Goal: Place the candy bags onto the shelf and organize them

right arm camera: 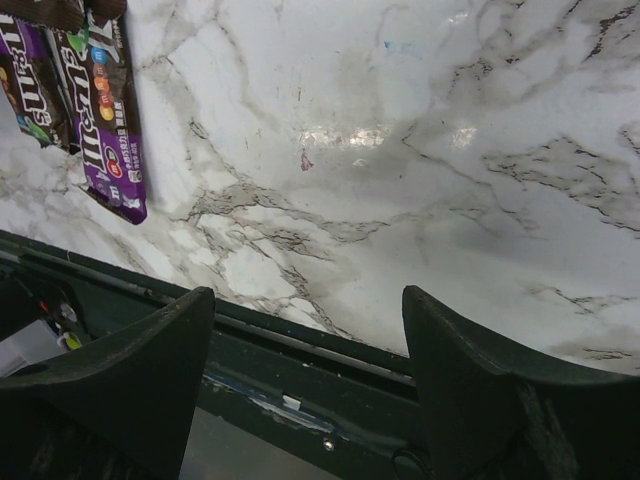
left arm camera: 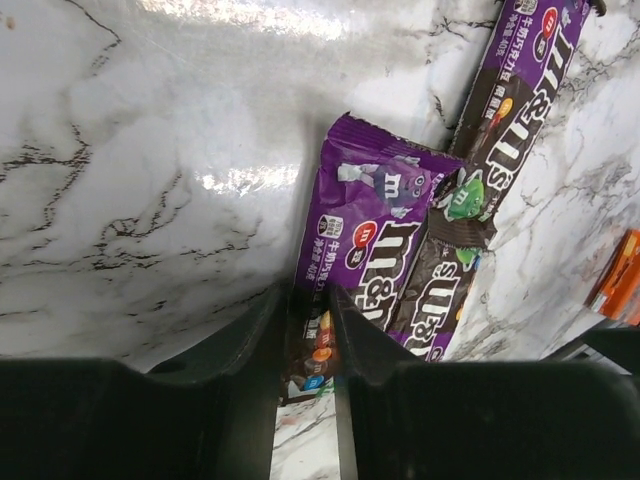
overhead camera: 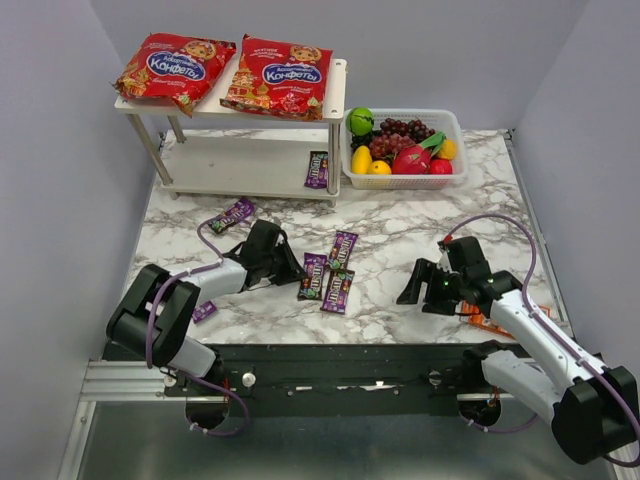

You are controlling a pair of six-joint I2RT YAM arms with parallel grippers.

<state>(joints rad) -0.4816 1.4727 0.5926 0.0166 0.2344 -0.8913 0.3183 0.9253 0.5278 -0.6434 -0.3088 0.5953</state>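
Your left hand (left arm camera: 308, 300) sits low on the marble desk (overhead camera: 400, 230) with its fingers (left arm camera: 245, 340) drawn close on either side of the end of a brown M&M's packet (left arm camera: 310, 355). You cannot tell whether they actually pinch it. That packet lies against a purple M&M's packet (left arm camera: 375, 230), with one more just to its right, all flat on the desk in a loose cluster (overhead camera: 330, 275) between the arms. Your right hand (right arm camera: 308, 300) hangs over bare marble near the front edge, its fingers wide apart and holding nothing. Both red candy bags (overhead camera: 175, 68) lie side by side on the top board of the white shelf (overhead camera: 335, 100). One small packet (overhead camera: 318, 170) lies on the lower board at its right end. Another packet (overhead camera: 232, 214) lies on the desk in front of the shelf. A white fruit basket (overhead camera: 455, 125) stands just right of the shelf.
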